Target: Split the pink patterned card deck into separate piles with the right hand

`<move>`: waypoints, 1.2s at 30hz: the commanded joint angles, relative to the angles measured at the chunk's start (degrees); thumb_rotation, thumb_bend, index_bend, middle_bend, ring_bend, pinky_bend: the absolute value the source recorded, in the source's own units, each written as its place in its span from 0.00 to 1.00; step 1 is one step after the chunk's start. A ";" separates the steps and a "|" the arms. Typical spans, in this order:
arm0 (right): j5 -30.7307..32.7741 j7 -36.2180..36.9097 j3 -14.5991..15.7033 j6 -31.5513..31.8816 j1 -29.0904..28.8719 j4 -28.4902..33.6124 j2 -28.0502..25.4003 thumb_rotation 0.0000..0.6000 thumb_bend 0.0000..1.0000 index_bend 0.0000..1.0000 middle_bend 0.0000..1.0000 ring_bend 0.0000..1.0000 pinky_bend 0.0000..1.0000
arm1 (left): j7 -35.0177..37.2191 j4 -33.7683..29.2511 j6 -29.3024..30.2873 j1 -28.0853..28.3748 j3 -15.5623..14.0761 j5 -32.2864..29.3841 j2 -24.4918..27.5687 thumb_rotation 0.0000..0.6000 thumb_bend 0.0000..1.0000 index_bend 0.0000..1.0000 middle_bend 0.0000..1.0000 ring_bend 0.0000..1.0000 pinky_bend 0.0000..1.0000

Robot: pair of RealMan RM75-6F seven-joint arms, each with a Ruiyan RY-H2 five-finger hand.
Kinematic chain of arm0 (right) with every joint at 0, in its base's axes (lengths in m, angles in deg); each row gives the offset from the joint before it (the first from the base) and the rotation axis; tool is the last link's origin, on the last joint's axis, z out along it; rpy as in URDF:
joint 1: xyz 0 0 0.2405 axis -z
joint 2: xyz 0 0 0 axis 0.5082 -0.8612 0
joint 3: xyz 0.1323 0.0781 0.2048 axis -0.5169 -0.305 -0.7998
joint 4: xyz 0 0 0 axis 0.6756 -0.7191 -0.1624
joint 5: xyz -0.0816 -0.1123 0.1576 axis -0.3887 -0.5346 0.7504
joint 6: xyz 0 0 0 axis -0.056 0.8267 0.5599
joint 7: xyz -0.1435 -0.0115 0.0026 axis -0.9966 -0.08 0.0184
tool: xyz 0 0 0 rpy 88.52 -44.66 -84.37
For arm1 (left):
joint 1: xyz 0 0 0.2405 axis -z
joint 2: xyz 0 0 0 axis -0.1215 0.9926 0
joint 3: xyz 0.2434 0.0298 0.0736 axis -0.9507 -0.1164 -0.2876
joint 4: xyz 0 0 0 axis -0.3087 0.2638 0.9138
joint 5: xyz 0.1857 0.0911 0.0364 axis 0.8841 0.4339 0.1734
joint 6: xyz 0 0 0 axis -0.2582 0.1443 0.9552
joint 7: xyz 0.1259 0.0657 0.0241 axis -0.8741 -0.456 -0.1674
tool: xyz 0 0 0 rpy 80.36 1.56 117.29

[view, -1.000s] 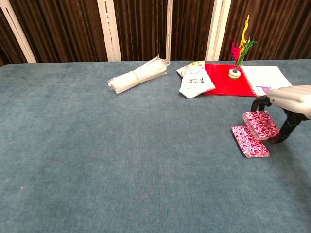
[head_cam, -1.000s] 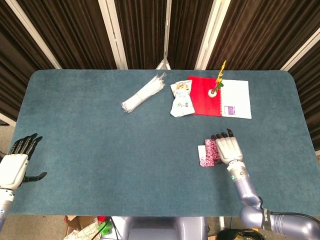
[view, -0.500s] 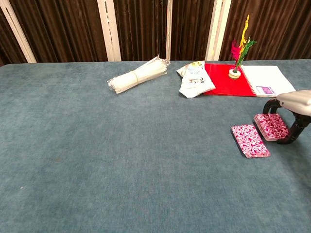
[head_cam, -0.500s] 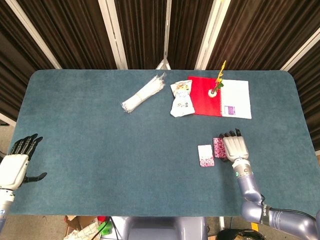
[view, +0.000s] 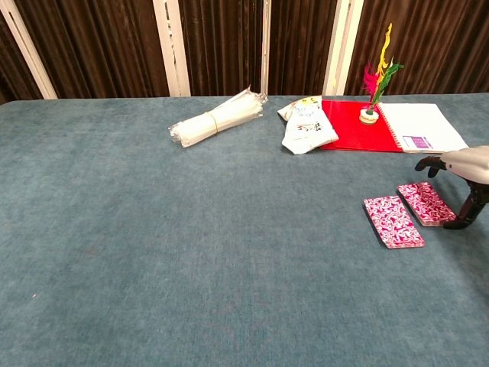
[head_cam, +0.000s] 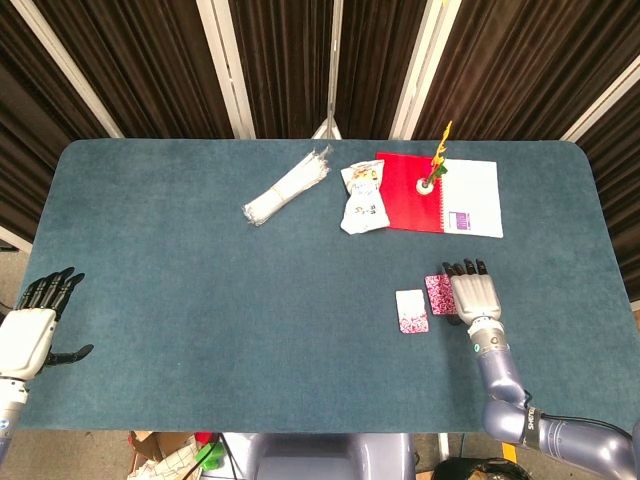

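Two pink patterned card piles lie flat on the blue table. The left pile (head_cam: 412,311) (view: 393,222) lies alone. The right pile (head_cam: 438,294) (view: 426,203) sits just beside it, a narrow gap between them. My right hand (head_cam: 476,297) (view: 463,170) hovers at that right pile's right edge, its fingers lifted above the cards and its thumb down by the table, holding nothing. My left hand (head_cam: 35,325) rests off the table's front left corner with its fingers spread and empty; the chest view does not show it.
At the back lie a white wrapped bundle (head_cam: 286,187) (view: 216,117), a snack bag (head_cam: 364,196) (view: 307,122), and a red and white notebook (head_cam: 440,195) (view: 393,126) with a small flower ornament (head_cam: 435,170) (view: 376,84) on it.
My right hand carried the top part of the deck to the right, set it down beside the remaining pile, and let go. The left hand stayed still.
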 commanded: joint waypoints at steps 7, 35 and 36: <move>-0.48 1.16 -0.04 0.07 0.08 -1.02 0.70 1.00 0.24 0.25 0.27 0.06 0.00 | -0.08 -0.03 -0.14 0.03 0.05 -0.24 0.07 1.00 0.01 0.00 0.00 0.00 0.00; -10.21 2.34 -2.59 6.45 -0.43 8.21 -1.46 1.00 0.24 0.52 0.48 0.18 0.00 | 0.04 -0.41 -0.18 -0.01 -0.13 -0.01 0.21 1.00 0.01 0.00 0.00 0.00 0.00; -10.11 1.64 -2.75 6.66 -0.73 8.94 -1.35 1.00 0.24 0.52 0.48 0.18 0.00 | 0.04 -0.40 -0.18 -0.02 -0.14 0.01 0.22 1.00 0.01 0.00 0.00 0.00 0.00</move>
